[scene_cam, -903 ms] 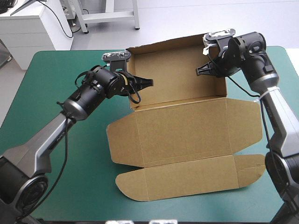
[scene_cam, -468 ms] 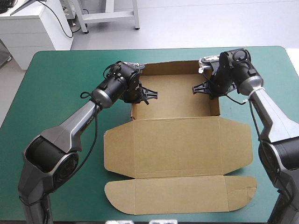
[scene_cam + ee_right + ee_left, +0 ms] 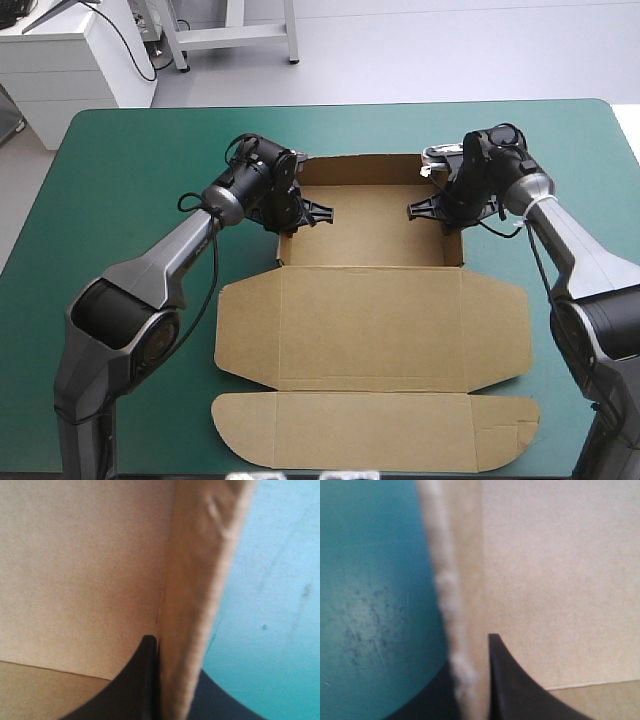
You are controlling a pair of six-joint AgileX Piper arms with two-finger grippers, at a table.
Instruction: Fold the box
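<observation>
Left gripper (image 3: 318,211) is clamped on the left wall of the box (image 3: 370,305), and right gripper (image 3: 422,208) is pinching the right wall.

The worktop (image 3: 130,170) wears a smooth teal-green cover and fills most of the high view, its two far corners rounded and its far edge straight. The cover lies flat, without folds. The left wrist view shows a pale, worn patch (image 3: 367,615) on it, sprinkled with small dark specks. The right wrist view shows faint slanting streaks (image 3: 302,595) and one small dark spot (image 3: 263,627).
</observation>
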